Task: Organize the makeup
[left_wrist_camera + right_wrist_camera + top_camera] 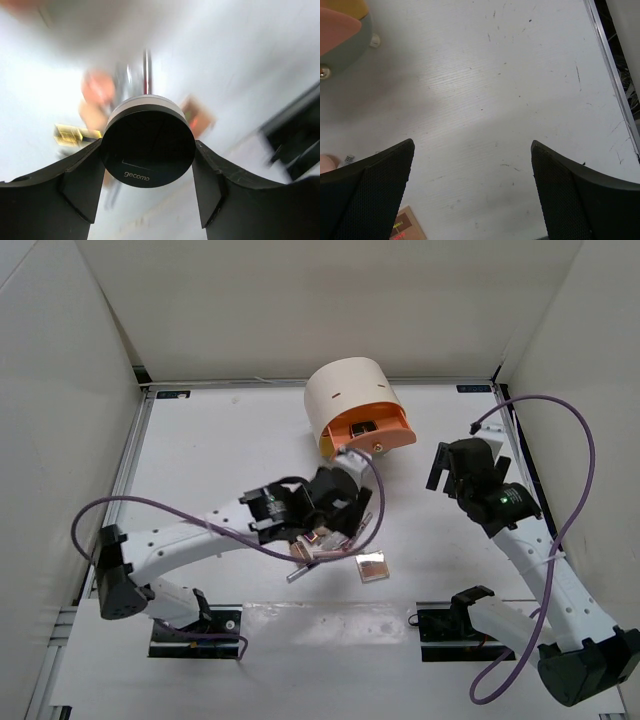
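Note:
My left gripper [147, 146] is shut on a round black compact [147, 140] marked "gecomo", its fingers [80, 180] pressed on both sides. From above, this gripper [335, 505] hangs over a small heap of makeup [318, 546]. Below the compact, all blurred, lie peach sponges [97, 90], a gold lipstick [70, 135] and a thin pencil [147, 70]. A pink blush palette [372, 567] lies just right of the heap. My right gripper [455, 465] [472, 150] stands open over bare table, with nothing between its fingers.
A cream cylindrical box [350, 395] stands at the back centre, one orange-fronted drawer [375, 432] pulled out toward the arms; its edge shows in the right wrist view [340, 35]. White walls enclose the table [220, 440]. A purple cable loops near each arm.

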Robot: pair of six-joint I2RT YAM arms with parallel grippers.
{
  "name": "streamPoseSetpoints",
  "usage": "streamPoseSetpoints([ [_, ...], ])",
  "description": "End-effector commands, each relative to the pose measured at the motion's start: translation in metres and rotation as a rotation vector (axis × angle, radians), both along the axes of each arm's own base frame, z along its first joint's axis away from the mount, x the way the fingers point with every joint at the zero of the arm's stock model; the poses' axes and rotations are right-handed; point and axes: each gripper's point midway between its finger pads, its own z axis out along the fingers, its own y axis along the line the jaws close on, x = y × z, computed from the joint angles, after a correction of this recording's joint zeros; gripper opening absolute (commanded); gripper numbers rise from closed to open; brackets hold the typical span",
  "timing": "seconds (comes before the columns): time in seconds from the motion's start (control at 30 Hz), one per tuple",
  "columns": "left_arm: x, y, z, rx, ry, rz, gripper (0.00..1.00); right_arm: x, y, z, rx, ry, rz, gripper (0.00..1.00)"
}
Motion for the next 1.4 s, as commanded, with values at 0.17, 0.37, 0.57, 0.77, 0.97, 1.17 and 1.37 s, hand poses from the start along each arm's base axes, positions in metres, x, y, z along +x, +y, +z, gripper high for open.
streamPoseSetpoints([
  [0.17, 0.130, 0.007, 0.178, -0.273, -0.456, 0.120, 0.53, -0.010, -0.013, -0.014, -0.006, 0.022, -0.087, 0.99],
  [0.37, 0.189, -0.027, 0.188, -0.274, -0.470, 0.065, 0.54, -0.005, -0.012, -0.012, 0.005, 0.008, -0.099, 0.99],
  [0.57, 0.215, -0.052, 0.153, -0.252, -0.384, 0.027, 0.55, -0.004, -0.014, -0.021, -0.030, 0.046, -0.105, 0.99],
  [0.77, 0.203, -0.063, 0.128, -0.234, -0.332, -0.006, 0.60, -0.007, -0.018, -0.027, -0.044, 0.060, -0.118, 0.99],
  [0.97, 0.206, -0.061, 0.115, -0.214, -0.306, 0.023, 0.85, -0.006, -0.013, -0.034, -0.039, 0.090, -0.087, 0.99],
  [1.17, 0.205, -0.057, 0.126, -0.222, -0.324, 0.034, 0.98, -0.009, -0.006, -0.036, -0.019, 0.103, -0.044, 0.99],
  [1.37, 0.206, -0.043, 0.162, -0.235, -0.385, 0.064, 0.98, -0.018, 0.017, -0.039, 0.016, 0.147, 0.149, 0.99],
])
